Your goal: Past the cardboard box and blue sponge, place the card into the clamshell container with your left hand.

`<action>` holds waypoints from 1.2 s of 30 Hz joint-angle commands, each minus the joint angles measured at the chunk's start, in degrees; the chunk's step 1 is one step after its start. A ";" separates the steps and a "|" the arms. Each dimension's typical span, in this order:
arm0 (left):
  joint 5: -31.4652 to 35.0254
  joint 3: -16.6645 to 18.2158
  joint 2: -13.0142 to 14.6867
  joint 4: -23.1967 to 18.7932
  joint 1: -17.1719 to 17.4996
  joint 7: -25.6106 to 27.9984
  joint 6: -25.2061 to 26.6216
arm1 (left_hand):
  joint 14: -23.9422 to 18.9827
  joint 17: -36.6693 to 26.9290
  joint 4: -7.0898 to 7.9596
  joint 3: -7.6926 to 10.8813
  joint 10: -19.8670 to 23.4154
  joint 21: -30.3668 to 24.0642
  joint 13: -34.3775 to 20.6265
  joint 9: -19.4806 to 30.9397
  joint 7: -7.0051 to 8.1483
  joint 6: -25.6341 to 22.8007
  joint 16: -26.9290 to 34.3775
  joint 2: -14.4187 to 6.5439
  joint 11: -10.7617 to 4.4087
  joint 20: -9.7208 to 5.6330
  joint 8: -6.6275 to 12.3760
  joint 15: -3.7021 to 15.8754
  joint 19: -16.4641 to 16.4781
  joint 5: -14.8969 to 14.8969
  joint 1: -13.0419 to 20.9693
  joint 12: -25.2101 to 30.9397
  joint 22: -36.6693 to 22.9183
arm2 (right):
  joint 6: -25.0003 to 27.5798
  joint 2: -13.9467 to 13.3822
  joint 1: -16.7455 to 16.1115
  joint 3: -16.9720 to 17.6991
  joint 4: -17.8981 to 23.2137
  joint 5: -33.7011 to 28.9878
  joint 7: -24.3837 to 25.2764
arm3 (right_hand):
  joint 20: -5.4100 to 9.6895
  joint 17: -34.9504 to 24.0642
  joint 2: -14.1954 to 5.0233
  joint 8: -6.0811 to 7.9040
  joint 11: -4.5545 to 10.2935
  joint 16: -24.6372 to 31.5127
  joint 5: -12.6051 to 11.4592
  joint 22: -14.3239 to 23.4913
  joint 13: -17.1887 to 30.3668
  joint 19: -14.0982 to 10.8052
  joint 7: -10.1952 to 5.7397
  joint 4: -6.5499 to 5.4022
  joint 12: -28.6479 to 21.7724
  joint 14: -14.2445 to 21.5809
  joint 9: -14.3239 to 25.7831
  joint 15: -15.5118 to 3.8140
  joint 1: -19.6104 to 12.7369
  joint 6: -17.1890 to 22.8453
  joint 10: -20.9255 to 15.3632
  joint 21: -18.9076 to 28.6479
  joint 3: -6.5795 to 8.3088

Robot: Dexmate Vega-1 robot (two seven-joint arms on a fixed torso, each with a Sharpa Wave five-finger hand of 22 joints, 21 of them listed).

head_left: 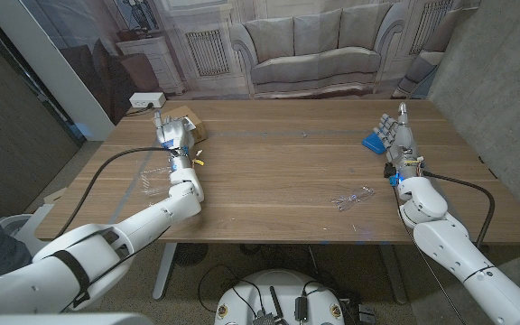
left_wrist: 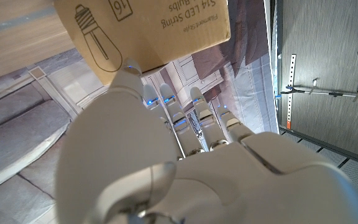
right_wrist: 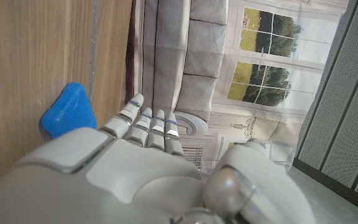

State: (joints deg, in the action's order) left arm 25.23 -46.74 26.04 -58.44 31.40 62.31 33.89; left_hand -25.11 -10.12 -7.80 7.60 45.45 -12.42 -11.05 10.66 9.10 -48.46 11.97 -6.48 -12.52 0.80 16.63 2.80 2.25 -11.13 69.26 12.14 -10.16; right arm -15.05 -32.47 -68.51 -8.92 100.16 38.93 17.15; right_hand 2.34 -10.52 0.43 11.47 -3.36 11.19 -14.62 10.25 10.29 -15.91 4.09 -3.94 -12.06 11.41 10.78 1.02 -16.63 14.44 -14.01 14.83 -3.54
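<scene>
A clear clamshell container [head_left: 352,199] lies near, right of centre on the table [head_left: 278,171]. Farther left, the left hand [head_left: 171,137] touches the cardboard box [head_left: 188,120], fingers partly bent and spread apart. The right hand [head_left: 395,135], fingers extended close together, stands beside the blue sponge [head_left: 372,142]. Where the card lies I cannot tell.

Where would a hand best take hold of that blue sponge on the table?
Probably by two opposite edges, coming down from above. The blue sponge lies flat and low on the table, so only its thin sides offer a pinch. The right hand stands just beside it, so it looks best placed.
</scene>
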 commanded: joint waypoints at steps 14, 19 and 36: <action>2.81 3.15 -1.81 1.58 1.23 1.69 -2.56 | -3.43 -0.08 -0.17 1.24 4.37 -0.27 -0.12 -0.14 -0.72 -4.43 0.15 -0.07 0.17 -1.39 0.72 6.28 2.76 0.19 1.76 0.31 0.01 | 0.22 -0.23 -0.51 0.46 0.55 0.29 0.14 | 0.45 -0.23 -0.49 -0.17 -0.04 -0.22 0.12 0.27 0.28 -0.59 0.13 -0.09 0.02 0.44 0.14 0.04 -0.22 0.45 -0.39 -0.48 -0.52; 3.95 4.35 -2.28 1.69 1.59 1.69 -3.21 | -4.66 -0.08 -0.09 1.61 6.42 -0.20 -0.10 -0.17 -1.02 -6.57 0.07 -0.12 0.25 -2.04 1.10 6.88 3.72 0.25 2.11 0.38 0.07 | 0.06 -0.20 -0.60 0.61 0.43 0.46 -0.02 | 0.40 -0.23 -0.50 -0.17 0.10 -0.22 0.13 0.27 0.28 -0.59 0.10 -0.09 0.03 0.46 0.14 0.05 -0.21 0.45 -0.36 -0.55 -0.56; 8.49 8.45 -4.84 3.18 2.32 1.69 -5.68 | -11.87 0.00 0.52 2.73 15.13 -0.05 0.06 -0.19 -1.91 -14.36 0.27 -0.15 0.24 -5.18 2.66 8.41 8.02 0.37 2.50 0.37 0.20 | -0.22 -0.37 -1.36 1.32 0.43 0.86 -0.10 | 0.37 -0.23 -0.54 -0.18 0.05 -0.23 0.15 0.28 0.28 -0.61 0.10 -0.07 0.02 0.51 0.14 0.13 -0.22 0.43 -0.43 -0.78 -0.69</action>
State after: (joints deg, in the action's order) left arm 31.48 -40.36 22.41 -55.89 33.27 63.96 29.38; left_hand -35.72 -10.14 -7.35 9.84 59.37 -12.42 -10.92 10.39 7.28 -61.61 11.97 -6.47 -12.27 -2.05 18.85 3.29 9.39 -10.81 71.36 12.14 -9.86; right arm -15.03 -32.70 -69.42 -8.01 100.57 39.54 17.15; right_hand 2.34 -10.52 0.20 11.47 -3.37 11.19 -14.62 10.25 10.29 -15.90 4.10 -4.19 -12.06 11.41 10.78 1.02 -16.86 14.44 -14.00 14.17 -3.79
